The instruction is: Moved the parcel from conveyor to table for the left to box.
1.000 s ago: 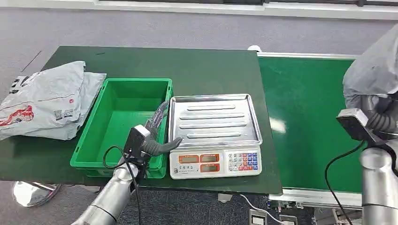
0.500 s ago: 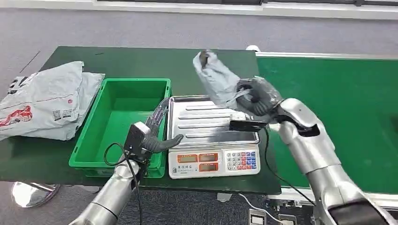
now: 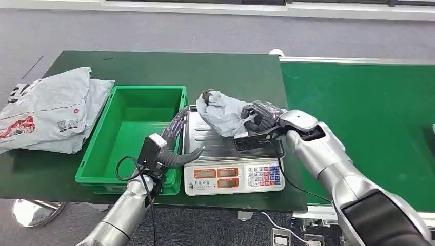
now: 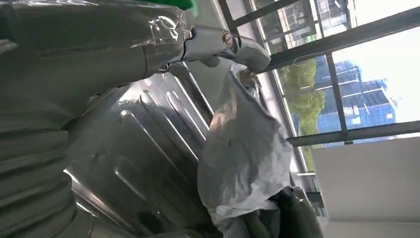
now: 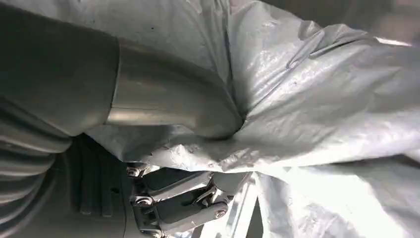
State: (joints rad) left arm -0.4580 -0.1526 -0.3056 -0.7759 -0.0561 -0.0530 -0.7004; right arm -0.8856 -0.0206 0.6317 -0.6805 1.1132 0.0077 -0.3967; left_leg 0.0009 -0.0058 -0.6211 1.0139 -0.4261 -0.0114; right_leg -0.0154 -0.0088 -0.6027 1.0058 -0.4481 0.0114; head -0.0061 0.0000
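Observation:
A crumpled grey plastic parcel [image 3: 221,111] is in the air over the far side of the scale's steel tray [image 3: 225,146], and my right hand [image 3: 260,116] grips its right end. In the right wrist view the thumb [image 5: 163,104] presses into the parcel [image 5: 322,94] with the darker fingers [image 5: 183,203] under it. My left hand [image 3: 174,143] hovers between the green box [image 3: 97,154] and the scale, fingers apart and holding nothing, thumb reaching over the tray's edge. The left wrist view shows the parcel [image 4: 242,158] held above the ribbed tray [image 4: 133,148].
The scale [image 3: 233,177] with its keypad sits at the table's near edge. A pile of grey mail bags [image 3: 46,110] lies at the table's far left. The green conveyor belt [image 3: 359,128] runs along the right. The green box holds nothing.
My right arm swung from the conveyor side to the left with the parcel and is lowering it toward the scale tray. The left hand has hardly moved.

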